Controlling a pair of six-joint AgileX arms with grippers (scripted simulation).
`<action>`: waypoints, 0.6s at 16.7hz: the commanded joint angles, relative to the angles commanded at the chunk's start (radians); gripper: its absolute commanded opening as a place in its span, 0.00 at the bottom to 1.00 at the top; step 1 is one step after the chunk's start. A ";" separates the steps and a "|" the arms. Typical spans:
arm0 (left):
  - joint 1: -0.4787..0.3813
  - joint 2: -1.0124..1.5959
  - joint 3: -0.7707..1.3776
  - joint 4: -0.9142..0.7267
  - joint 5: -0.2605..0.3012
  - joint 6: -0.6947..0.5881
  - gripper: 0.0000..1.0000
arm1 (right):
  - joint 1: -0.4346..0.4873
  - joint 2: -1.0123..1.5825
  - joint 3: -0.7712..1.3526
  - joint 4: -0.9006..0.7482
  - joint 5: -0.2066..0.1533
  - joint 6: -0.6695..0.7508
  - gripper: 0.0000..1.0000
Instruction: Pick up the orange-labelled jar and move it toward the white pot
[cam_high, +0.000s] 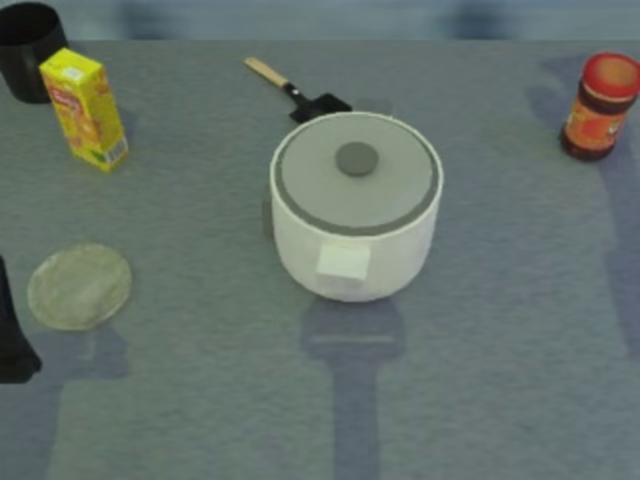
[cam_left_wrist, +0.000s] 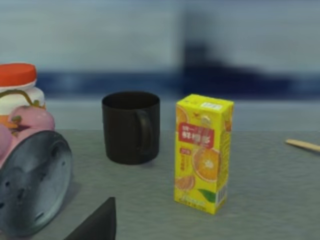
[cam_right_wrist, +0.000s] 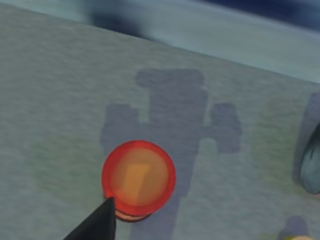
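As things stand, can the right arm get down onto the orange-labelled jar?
Probably yes: the right wrist view looks straight down on the orange-labelled jar, which stands alone at the table's far right, well apart from the white pot.

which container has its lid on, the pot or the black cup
The pot: a grey lid with a dark knob covers it. The cup stands open.

Black cup (cam_high: 28, 50) at table's far-left corner; yellow carton (cam_high: 85, 108) upright just beside it. Wooden-handled spatula (cam_high: 296, 92) lying flat, far centre. Grey round plate (cam_high: 79, 286) near left edge.
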 joint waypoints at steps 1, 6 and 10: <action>0.000 0.000 0.000 0.000 0.000 0.000 1.00 | 0.004 0.090 0.079 -0.035 -0.006 -0.016 1.00; 0.000 0.000 0.000 0.000 0.000 0.000 1.00 | 0.027 0.467 0.350 -0.197 -0.034 -0.085 1.00; 0.000 0.000 0.000 0.000 0.000 0.000 1.00 | 0.040 0.608 0.429 -0.273 -0.047 -0.114 1.00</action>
